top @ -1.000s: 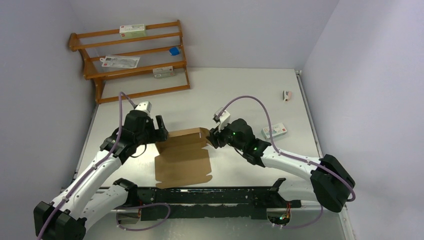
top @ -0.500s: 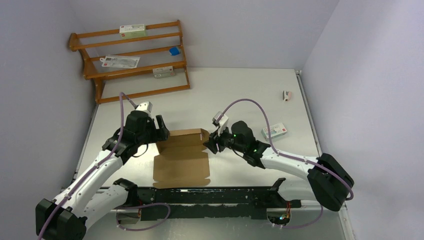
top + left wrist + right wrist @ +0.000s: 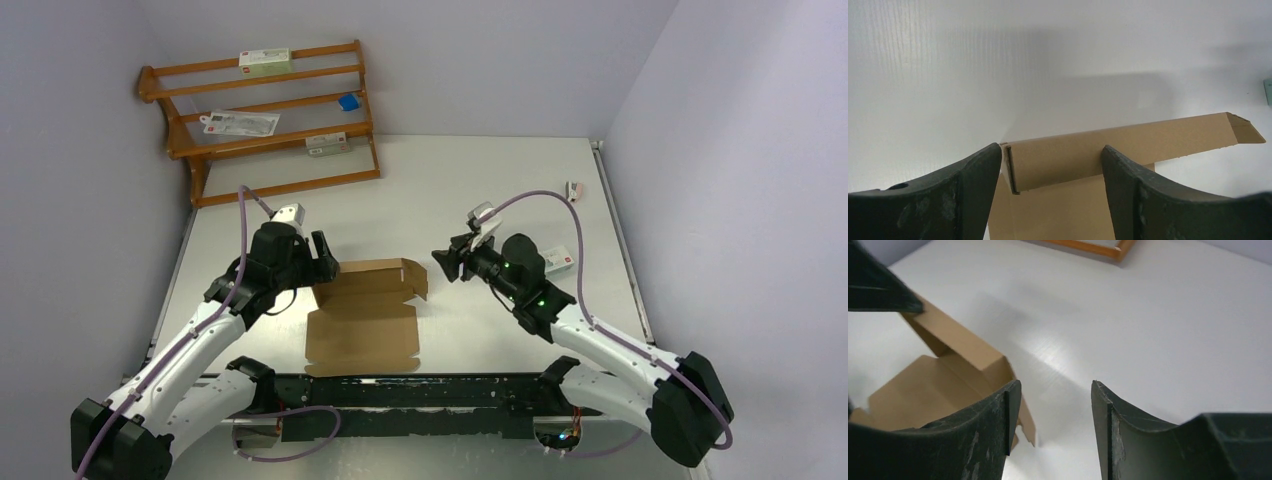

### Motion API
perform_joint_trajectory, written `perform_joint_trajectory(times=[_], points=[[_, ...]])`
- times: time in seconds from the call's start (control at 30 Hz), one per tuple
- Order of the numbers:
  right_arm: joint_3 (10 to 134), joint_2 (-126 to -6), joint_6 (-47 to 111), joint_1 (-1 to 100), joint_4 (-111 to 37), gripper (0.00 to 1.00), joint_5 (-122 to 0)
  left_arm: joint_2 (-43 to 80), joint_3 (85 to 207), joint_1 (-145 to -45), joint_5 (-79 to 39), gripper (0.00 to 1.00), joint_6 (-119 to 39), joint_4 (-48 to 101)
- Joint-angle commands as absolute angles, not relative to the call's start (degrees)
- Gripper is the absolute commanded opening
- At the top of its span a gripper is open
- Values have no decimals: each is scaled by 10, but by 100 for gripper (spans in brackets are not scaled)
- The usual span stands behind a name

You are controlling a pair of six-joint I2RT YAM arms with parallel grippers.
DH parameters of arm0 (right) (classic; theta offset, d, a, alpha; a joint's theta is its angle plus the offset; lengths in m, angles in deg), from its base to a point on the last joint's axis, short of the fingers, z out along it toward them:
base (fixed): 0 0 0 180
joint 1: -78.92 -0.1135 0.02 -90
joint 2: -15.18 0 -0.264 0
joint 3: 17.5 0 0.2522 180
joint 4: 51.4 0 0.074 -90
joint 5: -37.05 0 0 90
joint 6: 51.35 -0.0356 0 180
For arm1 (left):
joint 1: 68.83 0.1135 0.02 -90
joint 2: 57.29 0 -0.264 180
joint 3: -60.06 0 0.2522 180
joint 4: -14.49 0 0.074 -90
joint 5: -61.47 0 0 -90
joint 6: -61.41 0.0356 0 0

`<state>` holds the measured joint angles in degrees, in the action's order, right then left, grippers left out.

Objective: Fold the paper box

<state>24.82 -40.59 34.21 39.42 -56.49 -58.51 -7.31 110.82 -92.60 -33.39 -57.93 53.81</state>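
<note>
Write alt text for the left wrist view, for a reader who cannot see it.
A partly folded brown paper box lies on a white table, one long flap standing upright. The open left gripper is seen from behind, its two dark fingers framing the left end of that flap.

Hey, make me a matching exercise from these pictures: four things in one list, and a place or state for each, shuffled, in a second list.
Things:
1. paper box
2. left gripper
3. wooden rack
4. right gripper

Places or states:
A. open, nothing between its fingers, right of the box
B. at the far left corner of the table
C. open, at the left end of the raised flap
D. half folded, back flap raised

Pairs: 1-D; 2-C; 3-B; 4-A
</note>
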Motion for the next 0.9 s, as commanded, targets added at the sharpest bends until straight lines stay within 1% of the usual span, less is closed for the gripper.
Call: perform_joint_trajectory(times=[0.0,0.2,0.5,0.67,0.77,0.8,0.87], points=[[238,-453,337,403,-551,57,-534,-79,1102,-923,-323,77,-578,537],[245,-532,338,402,-559,57,-599,-83,1102,-924,-320,77,-577,539],[231,-558,330,399,-630,58,-737,-88,1101,-924,-309,77,-578,536],[228,-577,308,397,-661,57,-790,-97,1101,-924,-298,76,-582,536],[221,-581,292,392,-677,57,-801,-103,1097,-924,-291,75,-585,536],[221,-578,292,390,-670,57,-789,-105,1096,-924,-293,75,-586,537],[220,-562,288,389,-642,57,-726,-107,1098,-924,-303,76,-584,544]])
